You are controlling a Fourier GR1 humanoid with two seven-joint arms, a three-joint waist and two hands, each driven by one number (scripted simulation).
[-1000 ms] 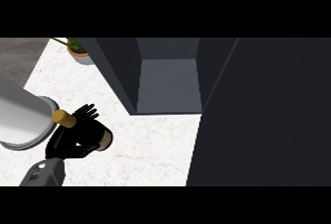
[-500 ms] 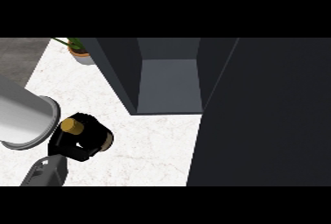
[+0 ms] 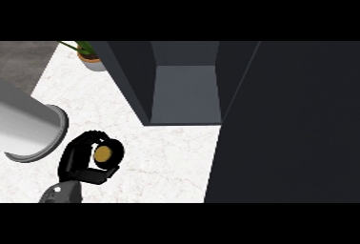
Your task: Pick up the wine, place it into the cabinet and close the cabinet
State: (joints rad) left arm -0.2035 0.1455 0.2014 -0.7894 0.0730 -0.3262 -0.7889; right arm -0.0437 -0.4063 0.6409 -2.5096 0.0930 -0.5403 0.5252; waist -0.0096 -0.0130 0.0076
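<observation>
Having shifted rightward since the earlier frames, the left hand (image 3: 77, 166) is clenching its fingers (image 3: 85, 139) round the wine bottle (image 3: 103, 153) above the desk (image 3: 169, 162), short of the open cabinet (image 3: 184, 95); placing and closing are still pending.

You have soft, even light here. The white worktop (image 3: 162, 152) reads bright and flat from its left edge across to the middle. The open cabinet (image 3: 186, 95) is dimmer inside, with a mid-grey floor and darker side walls. The tall dark panel (image 3: 295, 124) over the worktop's right side is almost uniformly black. At the left edge, the grey cylinder (image 3: 28, 126) shades from near white to grey across its curve. The left hand (image 3: 81, 167) is close to a silhouette, and only the gold top of the wine (image 3: 103, 153) catches light between the fingers (image 3: 90, 138).
</observation>
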